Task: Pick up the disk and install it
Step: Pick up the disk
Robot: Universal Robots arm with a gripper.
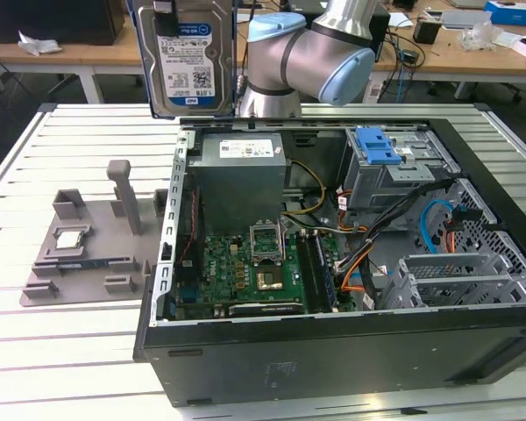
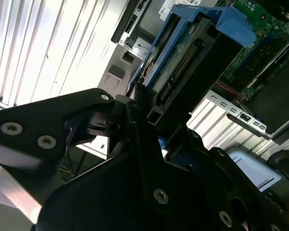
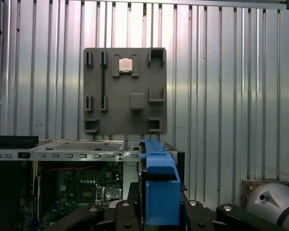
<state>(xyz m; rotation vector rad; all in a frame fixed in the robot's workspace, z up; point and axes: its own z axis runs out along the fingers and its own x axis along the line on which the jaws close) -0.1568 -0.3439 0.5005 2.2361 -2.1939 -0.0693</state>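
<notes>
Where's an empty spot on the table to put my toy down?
Bare slatted table in front of the grey fixture plate, at the exterior view's left, and behind it too. Inside the computer case, cables and the motherboard crowd everything.

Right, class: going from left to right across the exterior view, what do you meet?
Small square chip on the grey tray → disk held up in the air → black socket on the circuit board → blue latch on the metal cage.
</notes>
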